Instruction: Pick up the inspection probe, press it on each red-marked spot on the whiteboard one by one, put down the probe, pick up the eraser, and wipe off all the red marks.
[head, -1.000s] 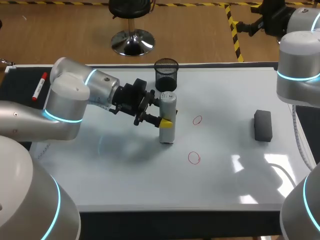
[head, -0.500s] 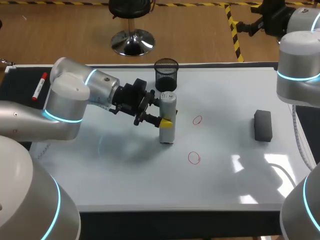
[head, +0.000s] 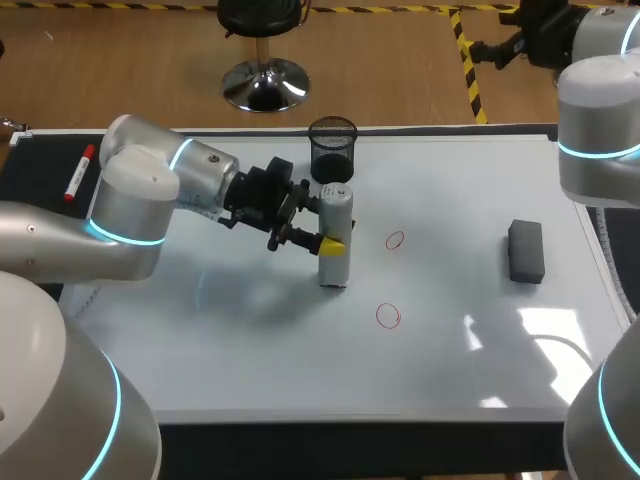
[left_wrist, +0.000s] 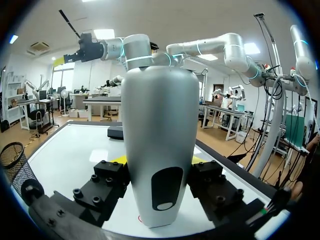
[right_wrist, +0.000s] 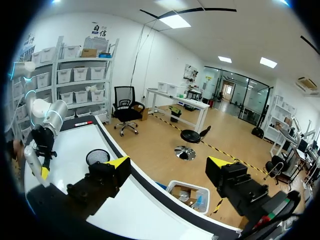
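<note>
Silver probe (head: 334, 235) upright on whiteboard (head: 250, 340) — left jaws clamping it, right jaws wide, red rings (head: 394, 240) near.

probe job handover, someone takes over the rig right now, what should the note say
Left hand: shut on the probe, which stands upright on the whiteboard, beside both marks, on neither.
Right hand: open, empty, off the table's far right.
Eraser: lying on the whiteboard's right side.
Done: probe gripped.
Left: press the far red mark and the near red mark, put the probe down, take the eraser, wipe both.
</note>
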